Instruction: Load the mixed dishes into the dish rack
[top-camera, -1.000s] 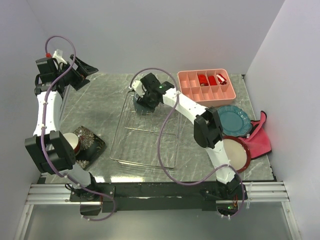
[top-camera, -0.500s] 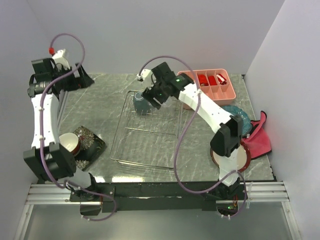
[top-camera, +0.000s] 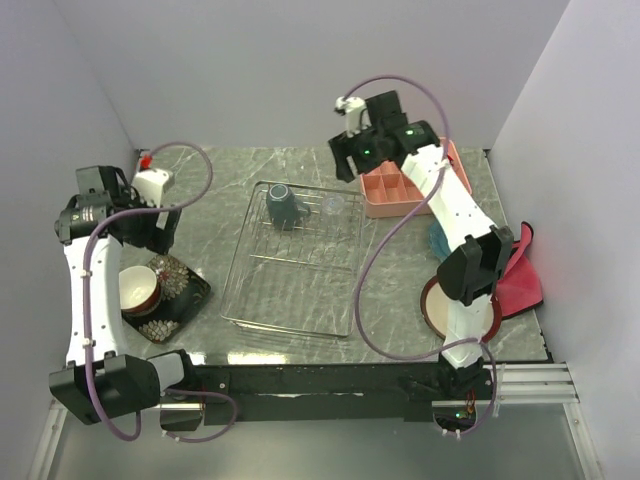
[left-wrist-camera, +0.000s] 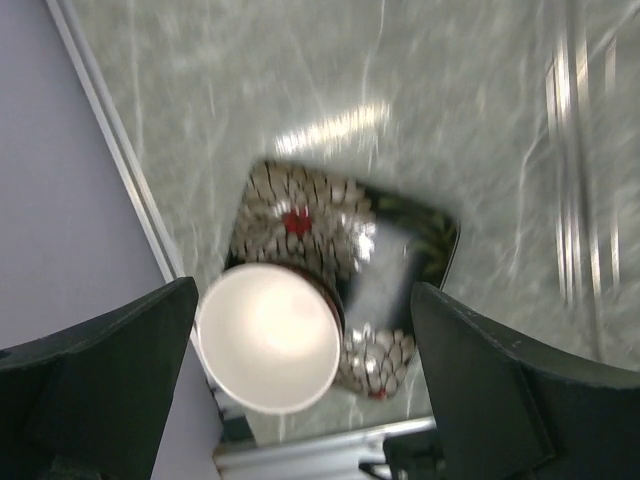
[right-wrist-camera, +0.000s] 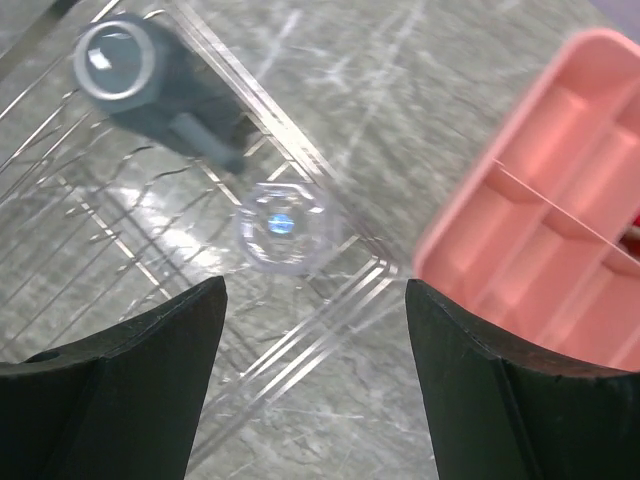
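left gripper (left-wrist-camera: 303, 300) spread, over bowl (left-wrist-camera: 265, 335) on square plate (left-wrist-camera: 400, 260) | right gripper (right-wrist-camera: 312, 290) spread, over glass (right-wrist-camera: 280, 227) | glass at mug's (right-wrist-camera: 140, 68) 3 o'clock, both in rack (top-camera: 290, 300)

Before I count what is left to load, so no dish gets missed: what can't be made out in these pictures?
Teal scalloped plate: top view, mostly hidden behind the right arm.
Red-rimmed cream round plate: top view, partly covered by the same arm.
Pink plastic compartment tray: right wrist view, cut off by the right edge; contents blurred.
Thin wire dish rack: left wrist view, smeared by motion blur at the right.
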